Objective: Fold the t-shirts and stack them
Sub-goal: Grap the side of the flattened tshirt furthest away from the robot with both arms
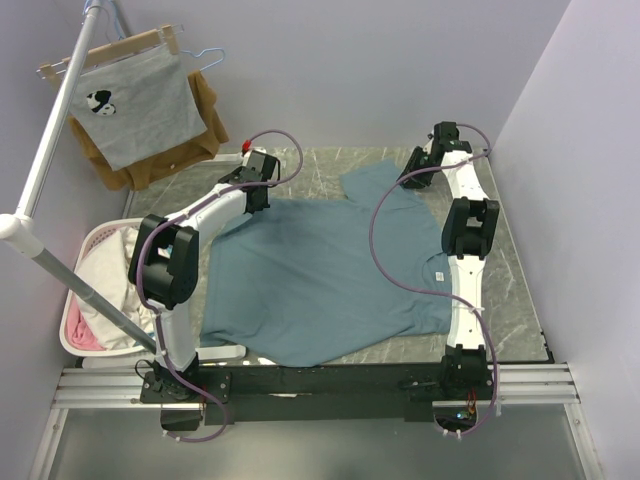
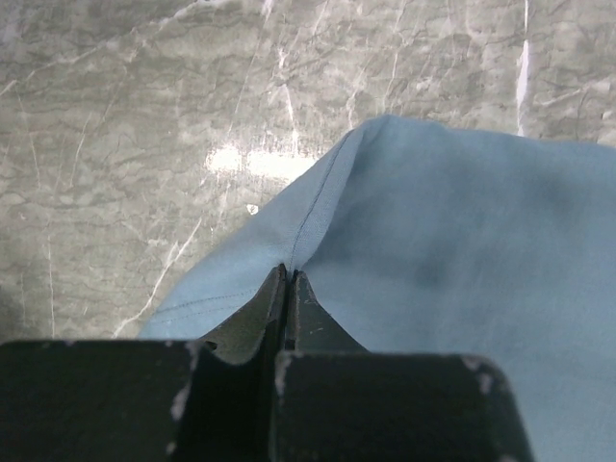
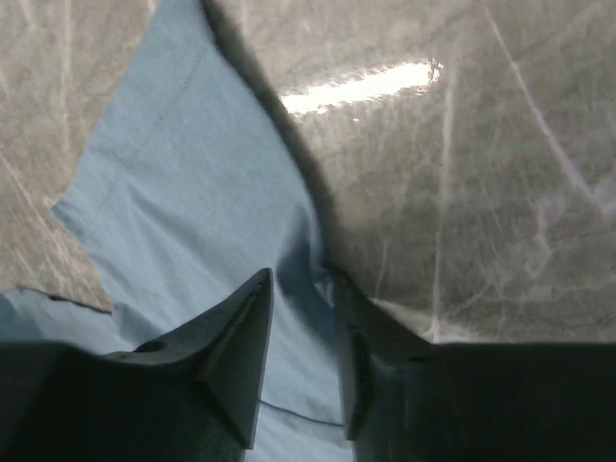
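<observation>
Early days: tee [image 1: 320, 290] lies flat & unfolded on counter [image 1: 310, 165], collar end toward R arm [image 1: 465, 230], one sleeve out at the far side. No fold made yet, no stack anywhere in view.

L jaws fully shut on tee's far-left corner, cloth pinched into a ridge betw. them. R jaws abt a quarter open, straddling tee's edge by the far sleeve. Cloth sits betw. them but isn't clamped, as far as wrist view shows.

My read: setup for 1st fold, w/ only one far corner properly gripped. Left to do: every fold on this tee, then stacking. Left of counter, basket [image 1: 85, 300] holds white/pink cloth; can't tell if more tees.
</observation>
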